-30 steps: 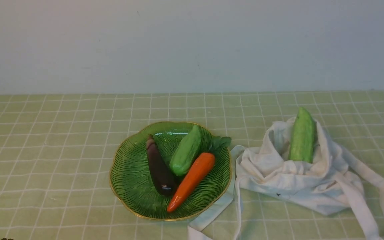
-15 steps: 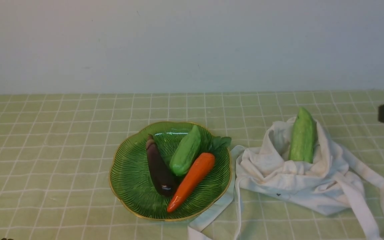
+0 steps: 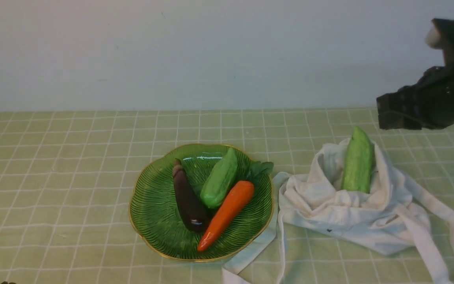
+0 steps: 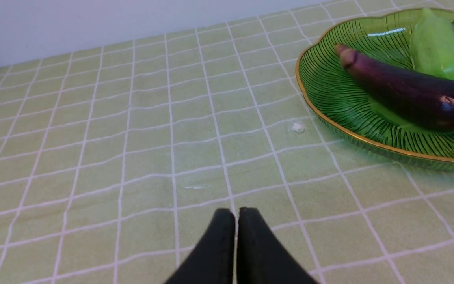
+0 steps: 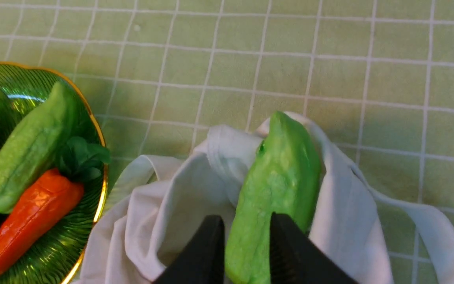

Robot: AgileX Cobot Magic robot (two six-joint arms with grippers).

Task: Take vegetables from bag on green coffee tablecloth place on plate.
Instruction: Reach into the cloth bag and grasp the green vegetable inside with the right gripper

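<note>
Front view, and in swings the right pincer (image 3: 399,112), out of sight a second ago, now up by the bag (image 3: 349,217)! Its jaws have parted partway, nothing between them. The last gourd (image 3: 357,161) pokes from the bag; three vegetables fill the plate (image 3: 152,221). Looks like the final pick. Left pincer (image 4: 237,215): closed, empty.

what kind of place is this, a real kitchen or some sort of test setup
Probably a test setup: a robot gripper, a bare wall behind, and glossy, toy-like vegetables on a plate.
</note>
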